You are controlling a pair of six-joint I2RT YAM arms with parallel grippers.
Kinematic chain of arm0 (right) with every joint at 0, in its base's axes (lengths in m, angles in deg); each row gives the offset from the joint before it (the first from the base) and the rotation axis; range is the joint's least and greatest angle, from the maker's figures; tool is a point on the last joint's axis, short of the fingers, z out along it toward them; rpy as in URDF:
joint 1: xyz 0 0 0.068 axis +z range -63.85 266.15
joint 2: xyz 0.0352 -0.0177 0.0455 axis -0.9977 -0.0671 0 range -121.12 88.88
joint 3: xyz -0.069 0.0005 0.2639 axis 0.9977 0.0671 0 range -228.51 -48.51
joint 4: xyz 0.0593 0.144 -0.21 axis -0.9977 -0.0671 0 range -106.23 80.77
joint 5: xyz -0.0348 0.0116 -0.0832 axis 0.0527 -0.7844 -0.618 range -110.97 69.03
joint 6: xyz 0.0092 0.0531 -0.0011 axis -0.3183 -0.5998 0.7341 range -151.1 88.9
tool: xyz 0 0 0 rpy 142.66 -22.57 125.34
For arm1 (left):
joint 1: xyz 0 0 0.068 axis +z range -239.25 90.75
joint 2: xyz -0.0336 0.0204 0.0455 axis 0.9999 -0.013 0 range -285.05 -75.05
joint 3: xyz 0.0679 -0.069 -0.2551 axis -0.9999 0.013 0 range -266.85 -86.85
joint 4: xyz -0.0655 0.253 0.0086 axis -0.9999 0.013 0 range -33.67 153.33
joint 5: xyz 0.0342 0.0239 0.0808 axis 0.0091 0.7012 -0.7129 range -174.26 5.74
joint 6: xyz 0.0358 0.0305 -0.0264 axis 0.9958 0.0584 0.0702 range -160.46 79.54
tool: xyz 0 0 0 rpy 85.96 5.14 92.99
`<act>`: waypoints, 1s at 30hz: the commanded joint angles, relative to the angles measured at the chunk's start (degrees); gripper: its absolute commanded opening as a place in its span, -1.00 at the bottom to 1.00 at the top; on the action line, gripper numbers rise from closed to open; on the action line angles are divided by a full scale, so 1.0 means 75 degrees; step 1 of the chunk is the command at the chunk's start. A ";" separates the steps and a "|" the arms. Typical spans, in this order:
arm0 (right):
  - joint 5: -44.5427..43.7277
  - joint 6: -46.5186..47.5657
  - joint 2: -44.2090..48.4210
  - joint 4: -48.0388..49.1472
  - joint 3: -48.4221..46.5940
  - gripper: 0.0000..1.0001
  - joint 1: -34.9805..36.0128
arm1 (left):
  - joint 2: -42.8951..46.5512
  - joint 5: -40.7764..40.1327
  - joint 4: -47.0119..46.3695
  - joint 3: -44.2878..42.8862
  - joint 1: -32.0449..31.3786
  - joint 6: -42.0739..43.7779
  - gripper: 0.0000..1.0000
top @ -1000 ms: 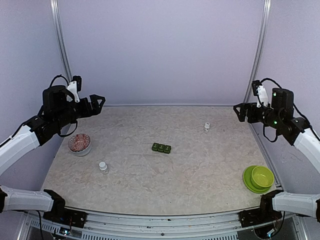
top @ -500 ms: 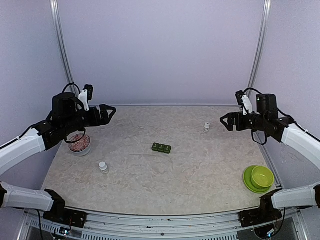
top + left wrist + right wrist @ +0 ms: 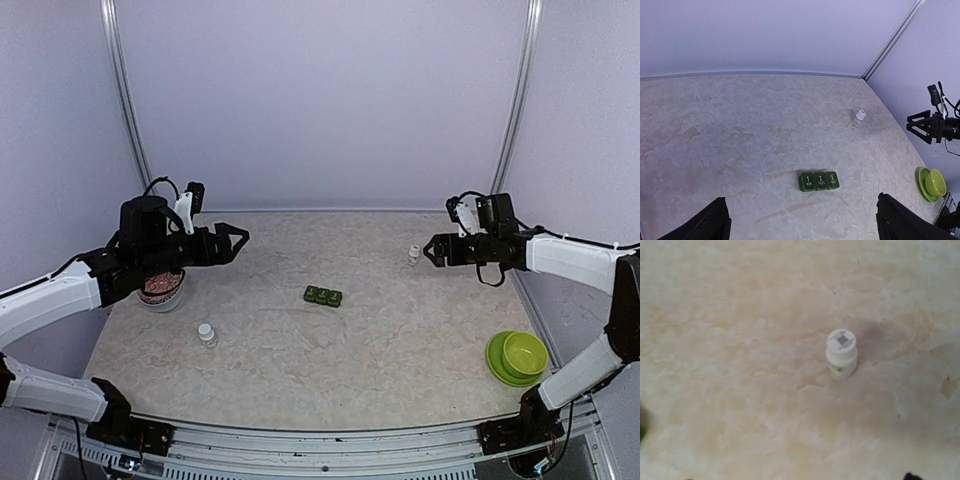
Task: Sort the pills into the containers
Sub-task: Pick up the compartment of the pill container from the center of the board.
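Observation:
A green pill box (image 3: 323, 296) with three lidded compartments marked 1, 2, 3 lies mid-table, also in the left wrist view (image 3: 818, 180). My left gripper (image 3: 240, 241) hovers open to its left, above the table, with nothing between its fingers (image 3: 710, 225). A small white pill bottle (image 3: 413, 254) stands upright at the back right, and the right wrist view (image 3: 841, 352) shows it from above. My right gripper (image 3: 432, 251) is open just to the right of it, not touching. A second white bottle (image 3: 206, 334) stands front left. I see no loose pills.
A bowl with a red-and-white patterned inside sits at the left edge under my left arm. A green bowl on a green plate (image 3: 517, 357) stands front right. Lilac walls close the table at the back and sides.
Both arms have swung inward and down from the side walls. The left gripper now points at the pill box. The right gripper has come close to the back-right bottle.

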 commanded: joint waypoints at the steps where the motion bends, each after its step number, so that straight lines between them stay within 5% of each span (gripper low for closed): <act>1: -0.0418 -0.0017 -0.0770 0.0433 -0.0592 0.75 0.0109 | -0.0082 0.0066 -0.0320 0.0103 -0.0146 -0.0068 0.97; 16: -0.0942 0.0168 -0.2456 0.0433 -0.1575 0.66 0.0523 | -0.0475 0.0043 -0.0394 0.0201 -0.0348 -0.0028 0.98; 30: 0.0034 0.1809 -0.3326 0.0303 -0.2292 0.84 0.2209 | -0.1322 0.0127 -0.0568 0.0286 -0.0519 -0.0080 0.98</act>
